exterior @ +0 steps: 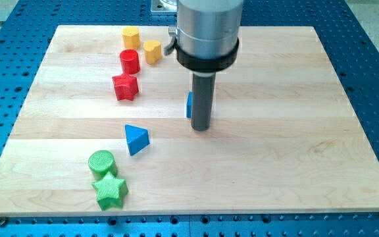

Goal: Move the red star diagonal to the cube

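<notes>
My tip [201, 128] is a bare dark rod end with no jaws to open or close; it grips nothing and rests on the wooden board [275, 158] near its middle.

The red star-shaped block [126, 86] lies toward the board's left edge and a little toward the top edge from my tip, well apart, just below a red cylinder block [129, 61].

A blue block [189, 105], which I take to be the cube, shows only as a sliver at the rod's left side, touching or nearly so; its shape is mostly hidden.

Judgement: the star sits up-left of the cube. My tip is already at the cube's near side, placed to shove it toward the top edge.
</notes>
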